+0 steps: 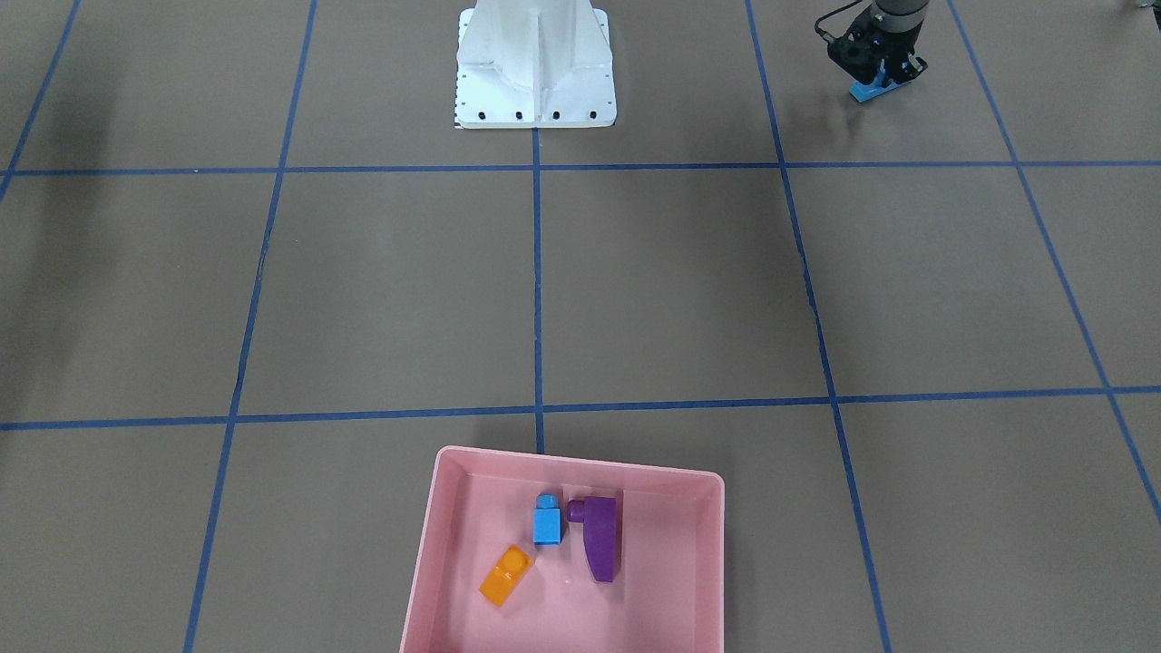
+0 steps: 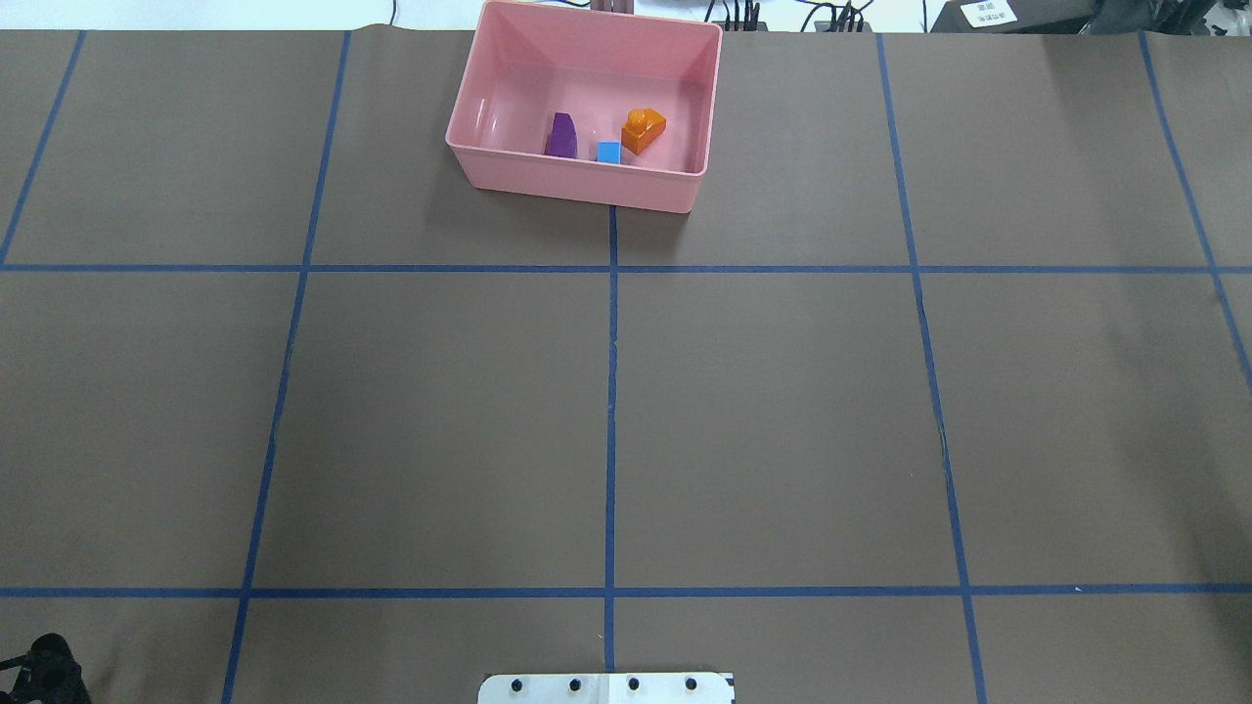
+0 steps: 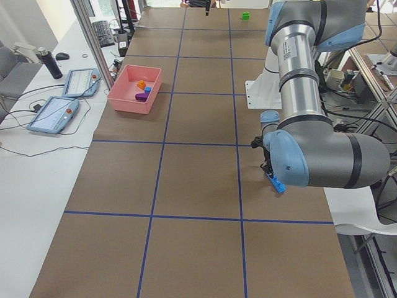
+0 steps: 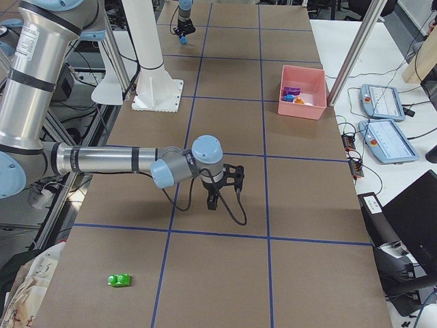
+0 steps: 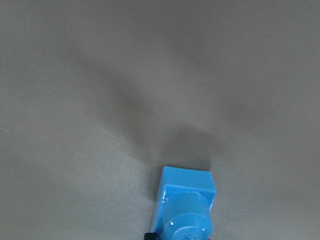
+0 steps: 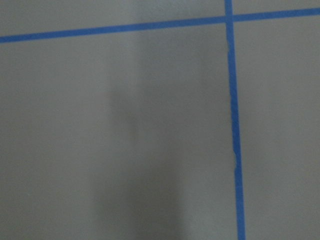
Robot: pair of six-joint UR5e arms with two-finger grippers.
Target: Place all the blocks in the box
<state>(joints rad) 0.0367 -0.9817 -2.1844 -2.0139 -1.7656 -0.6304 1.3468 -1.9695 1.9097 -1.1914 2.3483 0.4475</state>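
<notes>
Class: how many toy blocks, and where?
5. In the box: orange block, purple block, small blue block; long blue block in the left gripper; green block on the table.

brown table (image 1: 680, 290): pink box (image 2: 577, 184), green block (image 4: 119, 280), white base (image 1: 535, 100).

We can't read any text, number or brand in these views; the one white label (image 2: 988, 13) at the overhead view's top right has print too small to resolve.

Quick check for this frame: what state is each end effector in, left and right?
Left end effector: closed, holding the long blue block.
Right end effector: open, holding nothing.
</notes>
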